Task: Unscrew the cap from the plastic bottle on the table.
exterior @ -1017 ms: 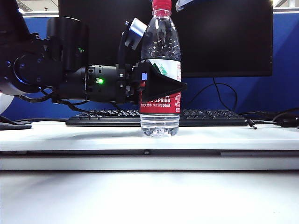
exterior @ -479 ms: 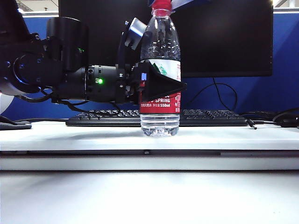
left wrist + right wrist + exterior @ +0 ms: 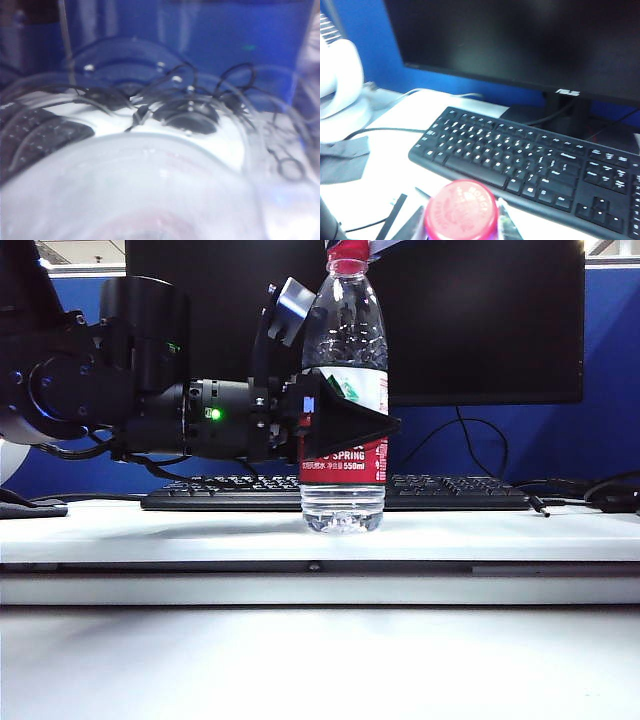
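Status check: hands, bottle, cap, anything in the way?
Left hand clamps upright bottle at label. Right hand pinches the cap, cap on. Nothing in the way.

A blurred close-up through the clear plastic bottle [image 3: 130,185], whose curved wall fills the lower half of the picture and arcs across it in pale rings. A faint pink tint shows low in the bottle's wall. Beyond the bottle lies the white table [image 3: 220,145] with a tangle of dark cables [image 3: 170,95] on it. Part of a black keyboard [image 3: 35,137] shows at one side. A blue partition [image 3: 200,45] stands behind. No gripper fingers can be made out.
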